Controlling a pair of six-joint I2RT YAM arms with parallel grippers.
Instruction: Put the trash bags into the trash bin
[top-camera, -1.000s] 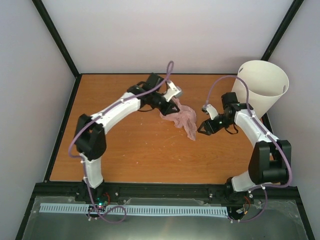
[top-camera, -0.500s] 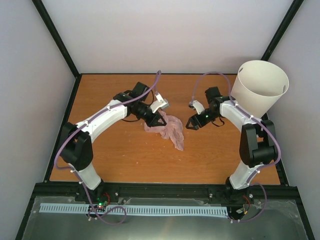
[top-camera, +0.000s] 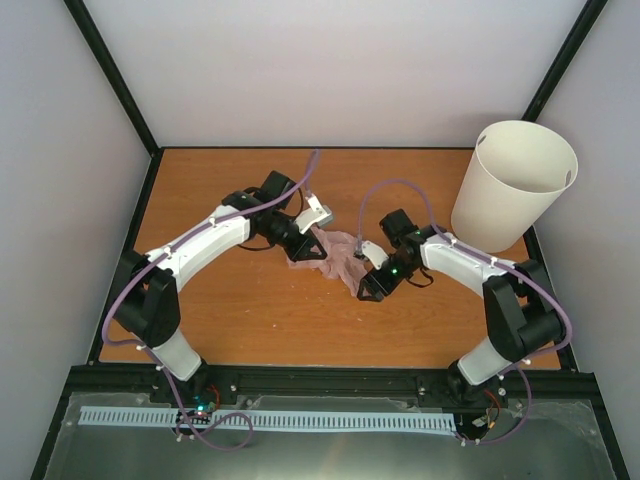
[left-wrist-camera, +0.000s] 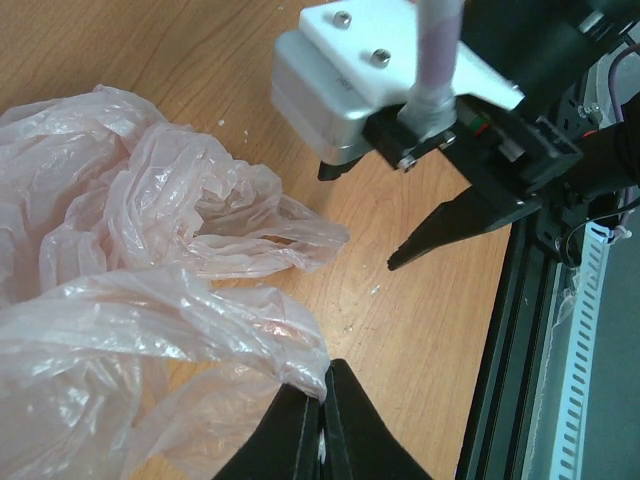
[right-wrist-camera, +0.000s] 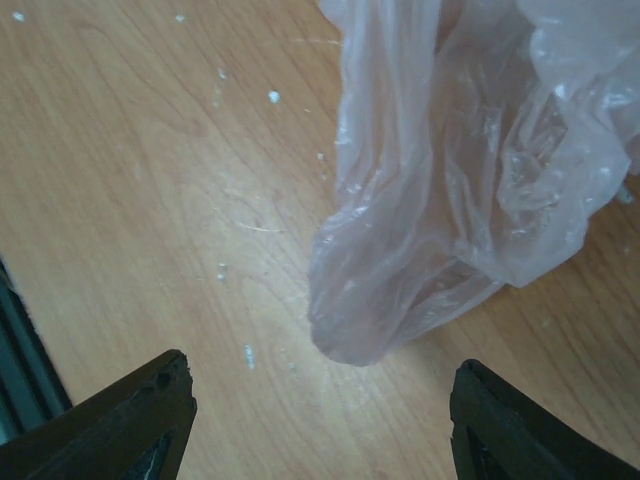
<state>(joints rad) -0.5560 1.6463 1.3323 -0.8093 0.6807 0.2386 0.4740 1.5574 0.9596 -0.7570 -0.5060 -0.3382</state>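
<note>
While my left gripper (left-wrist-camera: 322, 398) was pinched shut on a fold of the pale pink trash bag (top-camera: 338, 258), the film lay crumpled on the table (top-camera: 240, 320) near its middle, with one loose tail trailing off to the right. My right gripper (right-wrist-camera: 318, 400) stood spread wide, a finger on either side of that tail and touching nothing. I judged the bag almost weightless, soft and crinkly. It looked likely to slip or tear if nipped by a single layer, so a gathered bunch of folds at the tail seemed the safer hold. The white trash bin (top-camera: 515, 190) stood upright at the far right corner, well apart from the bag, its mouth open.
</note>
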